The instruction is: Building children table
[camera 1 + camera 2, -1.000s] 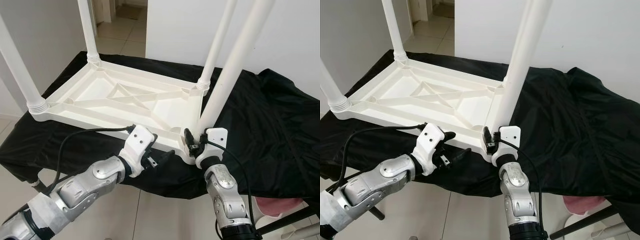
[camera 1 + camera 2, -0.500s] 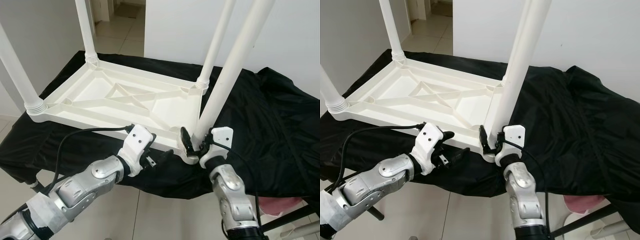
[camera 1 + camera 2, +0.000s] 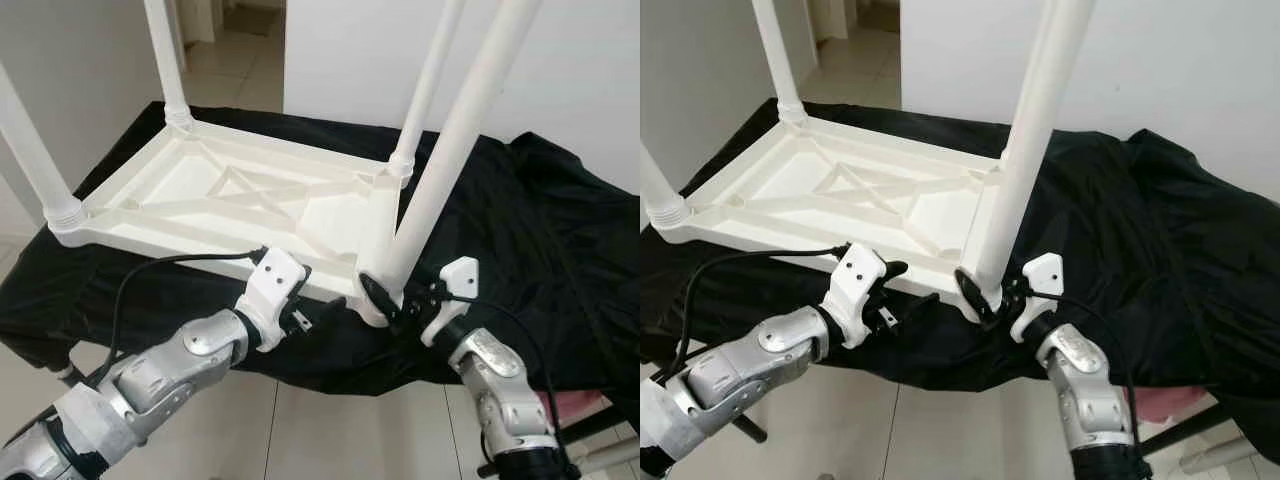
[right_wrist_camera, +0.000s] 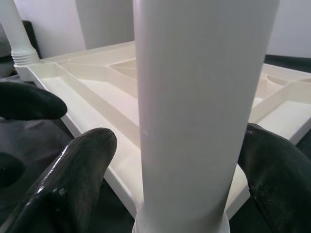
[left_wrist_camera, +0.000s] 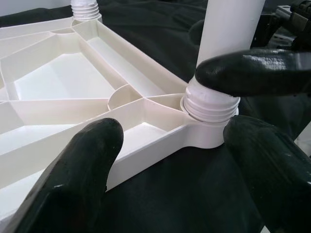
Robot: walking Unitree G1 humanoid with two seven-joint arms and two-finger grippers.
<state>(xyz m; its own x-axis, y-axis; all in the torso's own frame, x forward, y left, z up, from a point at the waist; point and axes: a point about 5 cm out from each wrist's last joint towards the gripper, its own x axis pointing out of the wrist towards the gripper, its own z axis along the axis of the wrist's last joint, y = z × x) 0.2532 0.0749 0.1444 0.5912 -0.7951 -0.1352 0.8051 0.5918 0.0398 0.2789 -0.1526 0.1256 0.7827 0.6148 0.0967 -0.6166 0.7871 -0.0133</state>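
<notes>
A white plastic children's table [image 3: 180, 262] lies upside down on a black cloth [image 3: 520, 230], with its legs pointing up. My right gripper [image 3: 390, 300] is open around the near right leg [image 3: 450, 150] just above its ribbed collar [image 5: 211, 104]. The leg [image 4: 194, 111] stands between that gripper's black fingers [image 4: 73, 174]. My left gripper [image 3: 320, 305] is open at the table's near rim, close to the left of that corner. Its fingers [image 5: 77, 165] are spread wide, holding nothing.
Three more legs stand at the near left [image 3: 30, 140], far left [image 3: 165, 60] and far right [image 3: 425, 85] corners. The cloth hangs over the front edge above a tiled floor [image 3: 330, 430]. A pink object [image 3: 575, 405] sits low at the right.
My right arm has swung out to the right and its wrist has turned around the base of the leg between its open fingers. The left gripper has stayed where it was.
</notes>
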